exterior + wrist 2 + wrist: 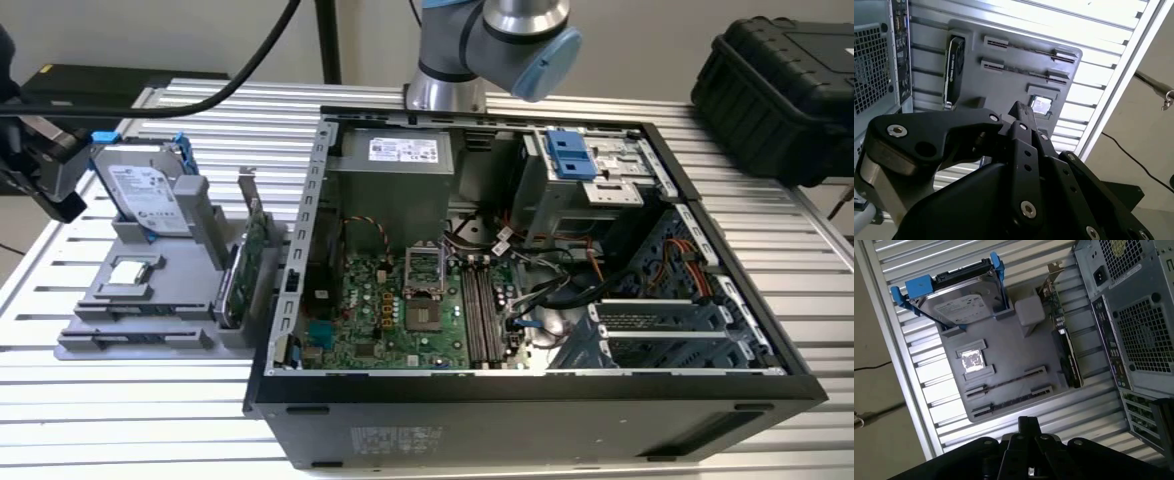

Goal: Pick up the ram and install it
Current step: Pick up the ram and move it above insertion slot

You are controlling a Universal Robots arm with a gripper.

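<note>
My gripper (1021,111) hangs above the grey parts holder (1004,347), its black fingers (1027,426) pressed together with nothing between them. On the near part of the holder run two long narrow slots (1004,382). Each holds a thin dark strip seen edge-on, and I cannot tell whether either is the ram. The same two slots (1019,49) appear in the second wrist view. In the exterior view the arm's black wrist end (40,165) sits at the left edge, over the holder (134,335).
The holder also carries a hard drive (959,302) in a blue frame, a square silver processor chip (973,361) and a green expansion card (1064,340) standing on edge. The open computer case (534,390) stands beside it, with its motherboard (400,310) exposed. A black hard case (781,90) sits at the back right.
</note>
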